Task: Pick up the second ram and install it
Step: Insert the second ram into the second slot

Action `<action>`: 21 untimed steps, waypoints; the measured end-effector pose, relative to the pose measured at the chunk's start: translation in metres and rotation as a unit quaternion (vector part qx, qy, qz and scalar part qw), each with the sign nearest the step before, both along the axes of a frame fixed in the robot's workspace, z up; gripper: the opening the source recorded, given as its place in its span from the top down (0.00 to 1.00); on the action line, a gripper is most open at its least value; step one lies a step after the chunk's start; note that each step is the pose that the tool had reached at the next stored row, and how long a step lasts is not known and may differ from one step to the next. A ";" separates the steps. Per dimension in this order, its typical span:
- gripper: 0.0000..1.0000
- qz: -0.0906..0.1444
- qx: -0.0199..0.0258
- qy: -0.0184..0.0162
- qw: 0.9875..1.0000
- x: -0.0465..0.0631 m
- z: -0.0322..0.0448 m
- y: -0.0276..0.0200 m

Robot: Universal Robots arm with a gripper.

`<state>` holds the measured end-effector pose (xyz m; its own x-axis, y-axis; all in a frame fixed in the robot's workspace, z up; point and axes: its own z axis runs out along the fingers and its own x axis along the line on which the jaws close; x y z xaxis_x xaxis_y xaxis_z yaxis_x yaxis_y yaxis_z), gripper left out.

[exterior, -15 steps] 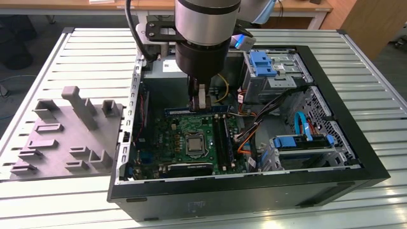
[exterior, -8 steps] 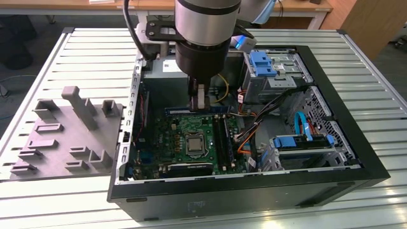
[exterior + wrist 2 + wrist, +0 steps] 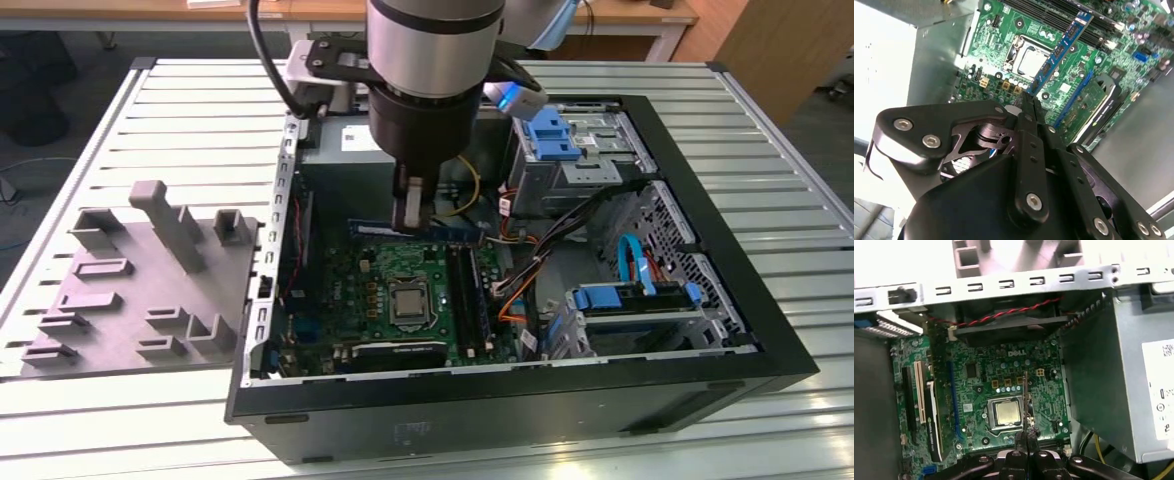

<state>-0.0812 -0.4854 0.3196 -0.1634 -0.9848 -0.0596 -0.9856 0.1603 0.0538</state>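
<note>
The second ram (image 3: 430,232) is a thin dark blue stick held level over the green motherboard (image 3: 380,270) inside the open computer case (image 3: 747,330). My gripper (image 3: 411,212) hangs straight down from the arm and is shut on the stick near its middle. In the second wrist view the second ram (image 3: 1060,50) juts out from my gripper (image 3: 1029,102), above the silver processor socket (image 3: 1030,59). In the first wrist view the second ram (image 3: 1026,392) is edge-on, rising from my gripper (image 3: 1027,436). The black memory slots (image 3: 467,288) lie below, towards the exterior view's right.
The grey power supply box (image 3: 350,145) stands behind the gripper. Blue drive bays (image 3: 574,130) and bundled cables (image 3: 534,250) fill the case's right side. A grey moulded fixture (image 3: 140,280) with upright posts sits on the slatted table (image 3: 160,110) at the exterior view's left.
</note>
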 end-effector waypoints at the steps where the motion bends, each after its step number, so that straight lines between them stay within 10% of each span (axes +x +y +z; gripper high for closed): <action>1: 0.87 -0.009 0.000 0.000 1.000 0.000 -0.0001 0.0000; 11: 0.87 -0.100 0.000 0.000 0.995 0.000 -0.0016 0.0000; 21: 0.87 -0.190 0.000 0.000 0.982 0.000 -0.0032 0.0000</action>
